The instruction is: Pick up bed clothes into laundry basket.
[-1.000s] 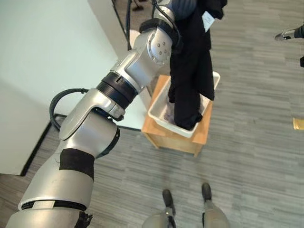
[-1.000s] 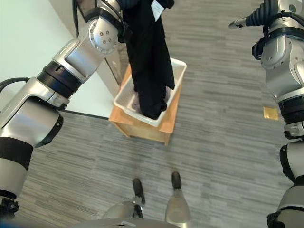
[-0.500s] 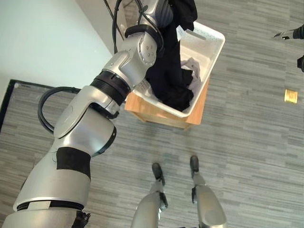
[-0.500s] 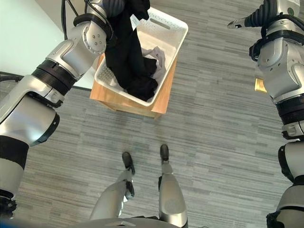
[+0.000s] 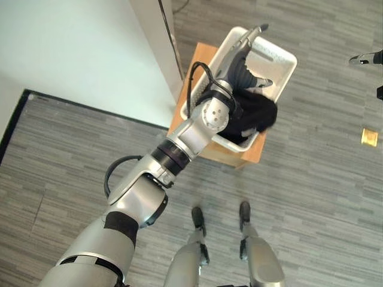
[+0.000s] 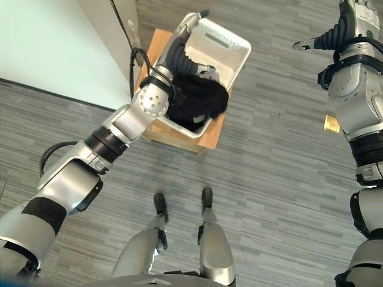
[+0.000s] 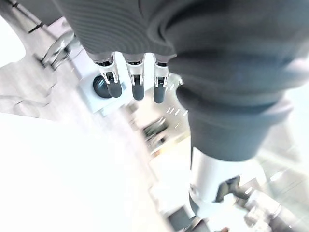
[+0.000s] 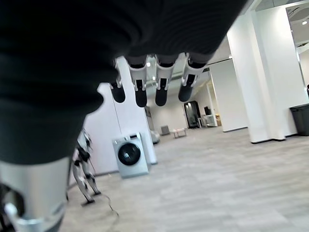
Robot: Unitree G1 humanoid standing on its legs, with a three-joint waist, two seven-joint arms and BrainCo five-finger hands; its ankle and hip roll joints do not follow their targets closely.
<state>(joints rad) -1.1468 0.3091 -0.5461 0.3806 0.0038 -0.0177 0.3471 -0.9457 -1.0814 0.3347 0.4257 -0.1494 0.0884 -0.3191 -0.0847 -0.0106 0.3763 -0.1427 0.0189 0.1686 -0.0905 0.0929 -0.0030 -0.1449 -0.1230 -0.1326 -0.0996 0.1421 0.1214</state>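
The black garment (image 6: 200,101) lies heaped in the near end of the white laundry basket (image 6: 230,45), which sits on a low wooden stand (image 6: 212,131) just right of the pale wall. Part of the cloth bulges up at the near right rim, and a bit of lighter fabric (image 6: 209,73) shows just beyond it inside the basket.

The left robot hand (image 5: 248,39) reaches over the basket toward its far-left rim with its fingers stretched straight, holding nothing (its own wrist view shows the same straight fingers with no cloth between them). The right robot hand (image 6: 311,43) is raised well off to the right, fingers extended and empty.

The chief risk, as I judge it, is in drawing the left arm back. The forearm lies right across the garment, so a fold could catch on the wrist cover or the cable at the elbow and be dragged back out over the rim. The heap on the near right side looks most likely to spill, since it already rides at rim height. A hasty sideways pull might also knock the basket, which appears to rest loosely on its stand, toward an edge.
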